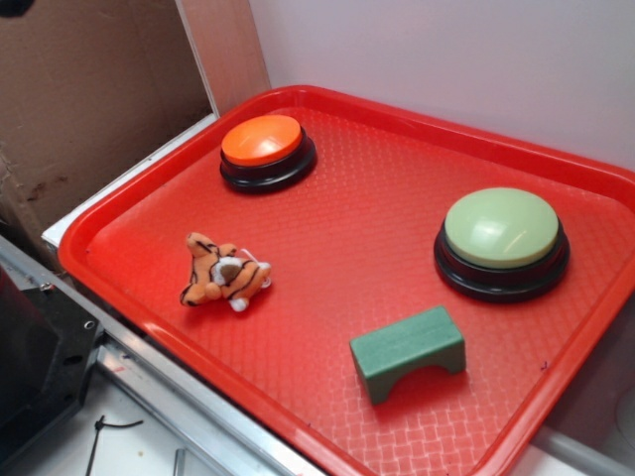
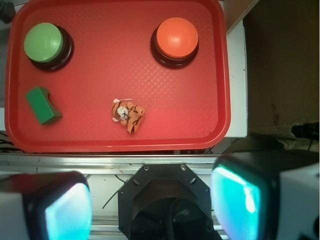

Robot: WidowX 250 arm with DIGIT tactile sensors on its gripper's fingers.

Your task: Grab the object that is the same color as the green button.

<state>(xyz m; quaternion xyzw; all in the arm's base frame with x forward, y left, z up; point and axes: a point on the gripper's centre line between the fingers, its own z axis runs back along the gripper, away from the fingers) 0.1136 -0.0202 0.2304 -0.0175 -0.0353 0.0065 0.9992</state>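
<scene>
A small dark green bridge-shaped block lies on the red tray, near its front edge in the exterior view. The large pale green dome button sits just behind it on a black base. My gripper is seen only in the wrist view: it hangs high above the robot base, outside the tray, with its two fingers wide apart and nothing between them. It does not appear in the exterior view.
An orange dome button stands at the tray's far corner. A striped plush tiger lies mid-tray. The black robot base and a metal rail lie below the gripper. Cardboard stands behind.
</scene>
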